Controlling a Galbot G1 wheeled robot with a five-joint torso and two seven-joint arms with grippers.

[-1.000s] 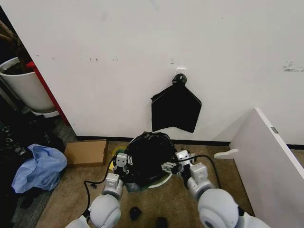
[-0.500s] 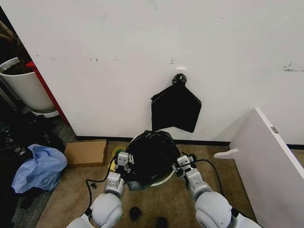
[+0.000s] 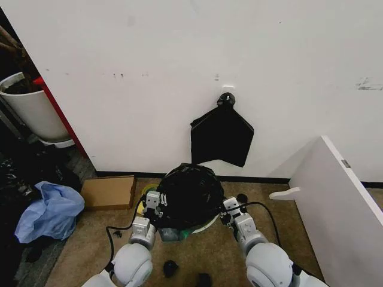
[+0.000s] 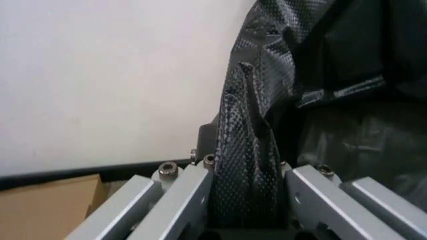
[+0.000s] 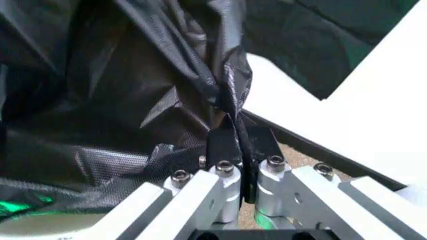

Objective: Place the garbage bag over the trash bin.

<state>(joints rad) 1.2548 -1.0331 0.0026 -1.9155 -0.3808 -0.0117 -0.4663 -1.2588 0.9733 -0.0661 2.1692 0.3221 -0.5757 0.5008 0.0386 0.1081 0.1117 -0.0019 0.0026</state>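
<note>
At the foot of the white wall, the garbage bag sat mounded over the trash bin, whose cream rim peeked out low on the near side. The left pincer was clamped on a pleat of the bag at its left edge, and the right pincer was pinched shut on a twisted fold at the right edge. Judging from this, the draping was largely done; what seemed left was drawing the hem down around the rolled rim and letting go. The film was thin, glossy, crinkled and finely dimpled up close, bunching into ridges between the flat metal fingers, while the bin looked smooth, rigid and round.
</note>
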